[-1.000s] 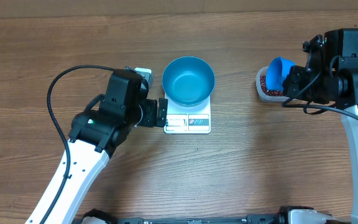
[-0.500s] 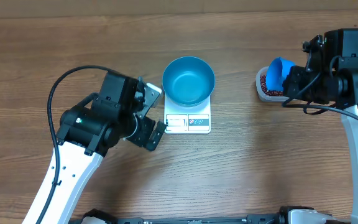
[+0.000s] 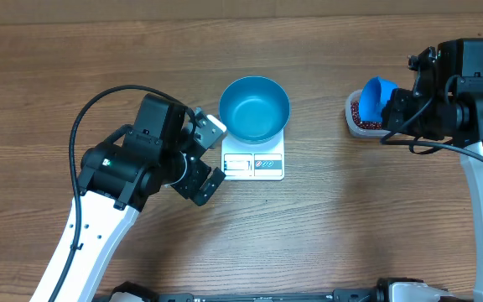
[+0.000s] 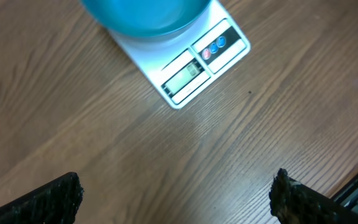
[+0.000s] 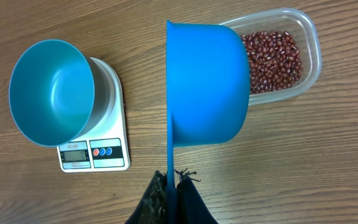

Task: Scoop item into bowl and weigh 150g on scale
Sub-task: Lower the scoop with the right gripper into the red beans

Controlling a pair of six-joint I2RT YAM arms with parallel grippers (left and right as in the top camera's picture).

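The blue bowl [image 3: 254, 109] stands empty on the white scale [image 3: 253, 165] at mid-table. My left gripper [image 3: 215, 156] hovers open just left of the scale's front strip, with only bare wood between its fingers [image 4: 58, 196]. In the left wrist view the scale [image 4: 194, 71] and bowl [image 4: 142, 15] lie ahead of it. My right gripper [image 5: 173, 182] is shut on the handle of the blue scoop [image 5: 207, 81]. The scoop hangs on its side over the near end of the clear tub [image 5: 309, 62] holding the red-brown beans [image 5: 272, 53].
The tub [image 3: 352, 122] sits at the right, about a hand's width from the scale. A black cable [image 3: 78, 143] loops above the left arm. Bare wooden table surrounds the scale on all sides.
My left gripper has drawn back from the scale's left edge, turned, and now sits slightly nearer the front. The right arm and scoop have not moved.
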